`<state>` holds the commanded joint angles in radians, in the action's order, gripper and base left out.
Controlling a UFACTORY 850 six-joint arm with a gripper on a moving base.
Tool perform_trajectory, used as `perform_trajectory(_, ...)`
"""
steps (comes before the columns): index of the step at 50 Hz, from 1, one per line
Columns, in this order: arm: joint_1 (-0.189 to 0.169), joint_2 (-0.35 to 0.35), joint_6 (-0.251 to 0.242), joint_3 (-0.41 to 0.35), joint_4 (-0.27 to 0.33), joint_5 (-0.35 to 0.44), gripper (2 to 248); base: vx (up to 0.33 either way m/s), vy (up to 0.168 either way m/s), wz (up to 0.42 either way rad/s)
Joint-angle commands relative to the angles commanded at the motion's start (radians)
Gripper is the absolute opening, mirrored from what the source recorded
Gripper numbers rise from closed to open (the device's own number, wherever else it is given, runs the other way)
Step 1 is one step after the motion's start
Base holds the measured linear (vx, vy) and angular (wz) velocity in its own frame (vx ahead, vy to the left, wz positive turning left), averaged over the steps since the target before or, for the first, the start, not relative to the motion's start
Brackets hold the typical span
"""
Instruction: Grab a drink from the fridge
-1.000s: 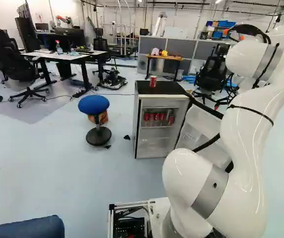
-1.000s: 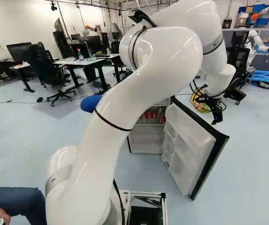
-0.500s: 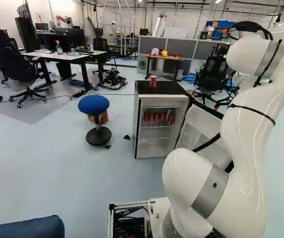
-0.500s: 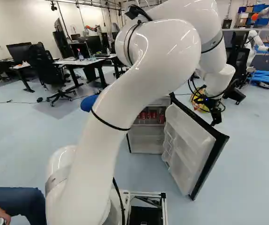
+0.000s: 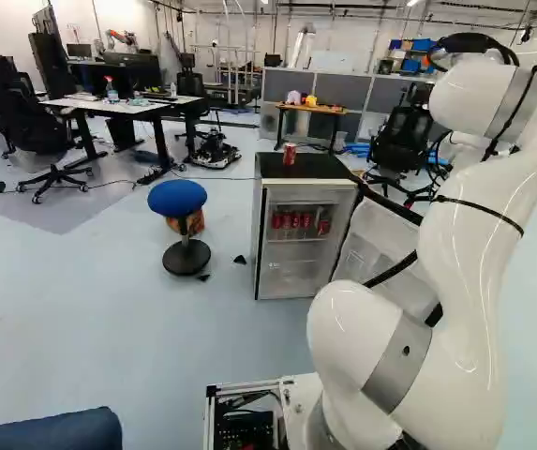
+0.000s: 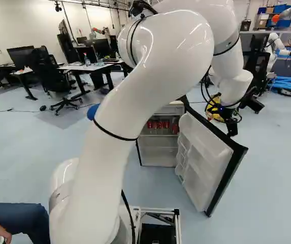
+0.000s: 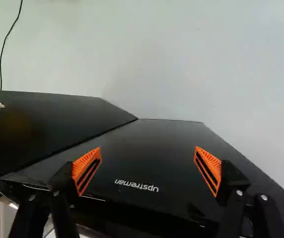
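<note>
In the right base view the gripper (image 6: 231, 131) hangs just beyond the upper edge of the swung-out fridge door (image 6: 211, 157). From the wrist, the gripper (image 7: 147, 169) has its orange-padded fingers wide apart with nothing gripped; a glossy black panel with white print (image 7: 156, 144), apparently the door's outer face, lies below and ahead of them. The small fridge (image 5: 287, 267) stands open, with several red cans (image 5: 296, 221) on its upper shelf. Another red can (image 5: 290, 154) stands upright on its black top (image 5: 320, 167).
A blue stool (image 5: 178, 197) stands beside the fridge in the left base view. Desks (image 5: 123, 105) and office chairs (image 5: 38, 131) are farther back. Another robot (image 6: 277, 48) stands at the right back. A person's leg (image 6: 15, 221) shows close beside the base.
My upper arm has swung up and a little to the left in the right base view, and the gripper has shifted slightly left there. The base, fridge and cans have stayed put.
</note>
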<state>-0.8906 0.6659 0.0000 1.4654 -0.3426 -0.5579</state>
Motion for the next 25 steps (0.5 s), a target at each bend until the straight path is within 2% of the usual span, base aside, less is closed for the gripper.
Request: perform_trajectory(25, 0.005, -0.052, 0.000, -0.079, 0.000, 0.000, 247, 0.000, 0.000, 0.000)
